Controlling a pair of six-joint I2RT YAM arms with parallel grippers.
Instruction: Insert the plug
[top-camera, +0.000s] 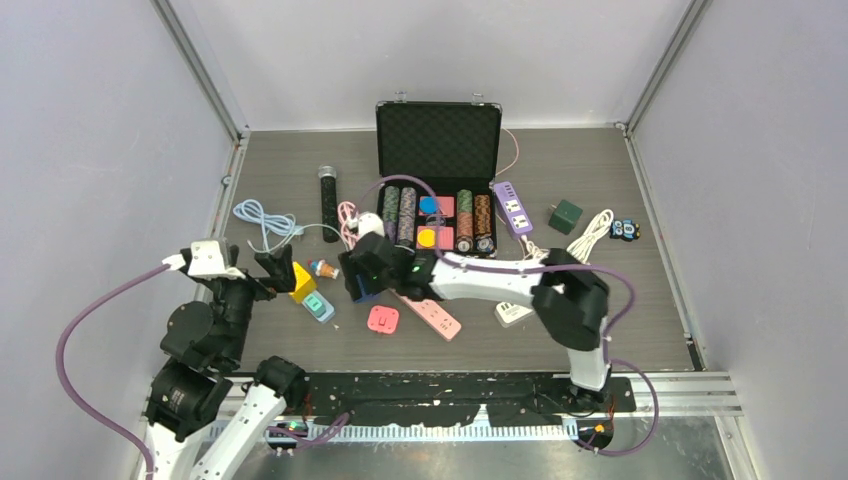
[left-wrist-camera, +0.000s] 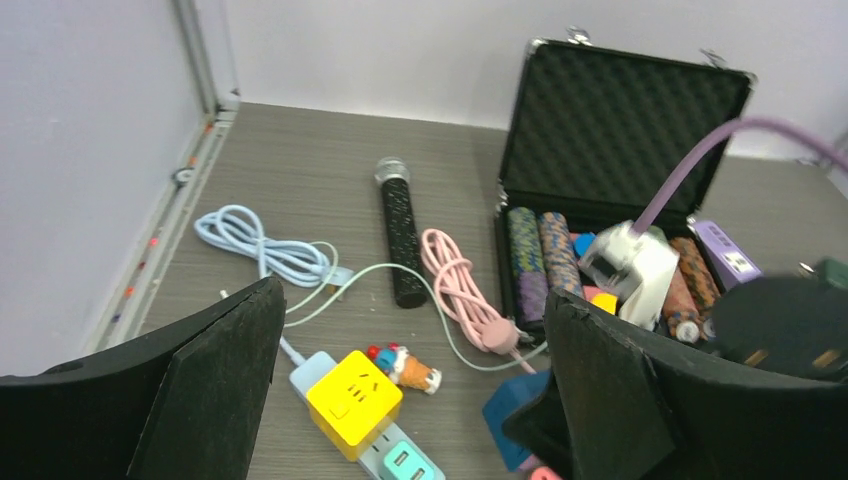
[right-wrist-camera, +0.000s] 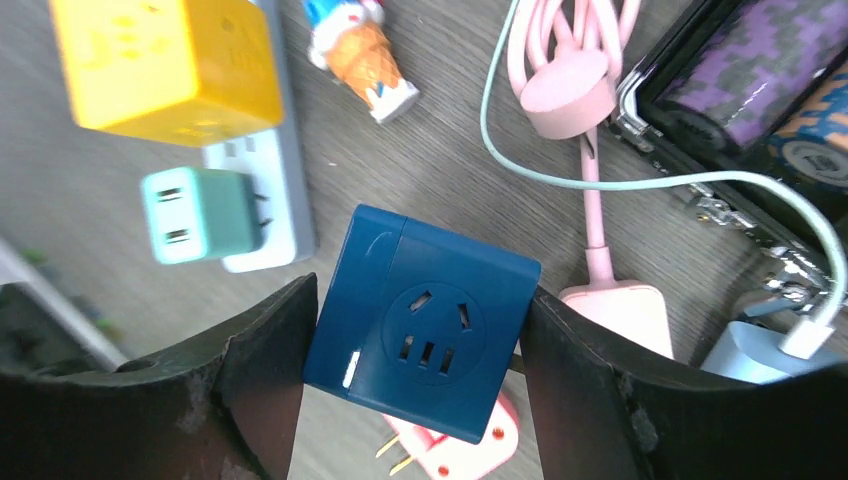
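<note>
1. Between the right gripper's (right-wrist-camera: 415, 318) fingers, the blue cube (right-wrist-camera: 425, 325) sat clamped at both side edges, mid-table.
2. Left gripper (left-wrist-camera: 415, 300) gaped wide by the yellow cube (left-wrist-camera: 354, 400).
3. Bare table (top-camera: 300, 345) lay nearer the arms.

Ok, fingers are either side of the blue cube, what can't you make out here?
- blue cube: underside hidden by its own body, right wrist view; right gripper covers nearly all of it, top view.
- pink plug: mostly under the cube, cut by the bottom edge, right wrist view.
- teal plug: blurred there; seating in the power strip unclear.
</note>
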